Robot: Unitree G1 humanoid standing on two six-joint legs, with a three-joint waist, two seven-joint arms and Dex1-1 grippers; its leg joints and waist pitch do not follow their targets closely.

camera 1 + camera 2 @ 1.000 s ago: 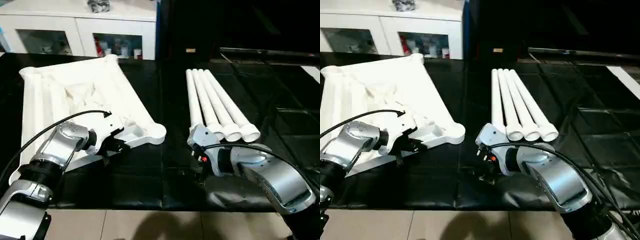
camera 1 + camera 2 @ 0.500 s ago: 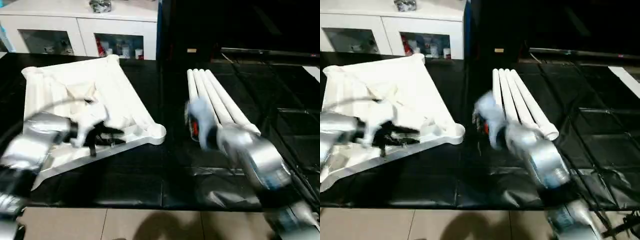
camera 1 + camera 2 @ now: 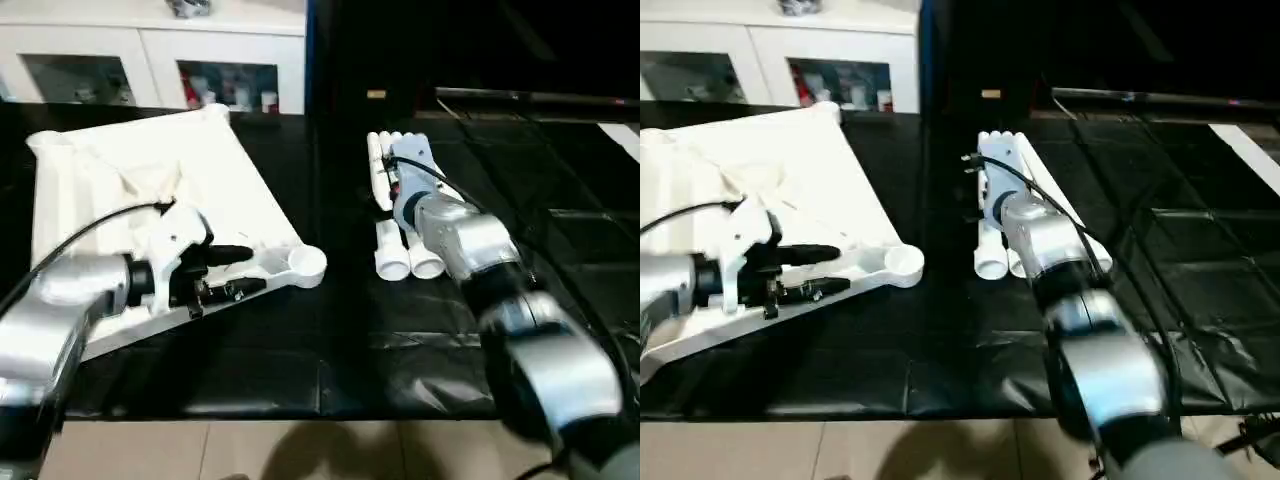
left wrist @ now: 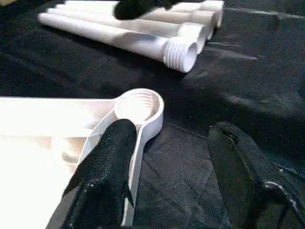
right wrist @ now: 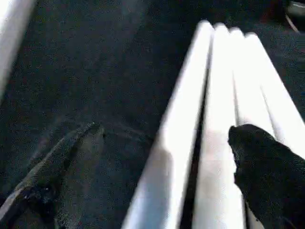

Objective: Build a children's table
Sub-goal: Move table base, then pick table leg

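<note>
End effectors both stand apart: left end effector by the white ribbed plastic tabletop's corner socket, right end effector over four white tubular legs.

The right arm covers the middle of the 4 legs; the tabletop runs past the picture's left edge.
</note>
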